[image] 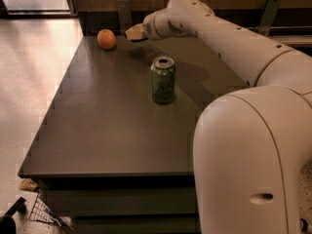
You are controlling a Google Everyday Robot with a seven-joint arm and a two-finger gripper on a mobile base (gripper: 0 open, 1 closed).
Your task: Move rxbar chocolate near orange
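Observation:
The orange [106, 39] sits on the dark table [107, 126] near its far left corner. My gripper [135, 33] hangs just above the table's far edge, a short way right of the orange. A thin dark flat edge shows under its tan fingertips [132, 31]; it looks like the rxbar chocolate [140, 40], not gripped now. Its lettering is hidden. The gripper casts a shadow on the table below it. No other black bar lies anywhere on the table.
A green soda can [163, 80] stands upright mid-table, in front of the gripper. My white arm [234, 38] spans the right side and its large base [248, 165] fills the lower right. A wall rail runs behind the table. Light floor lies to the left.

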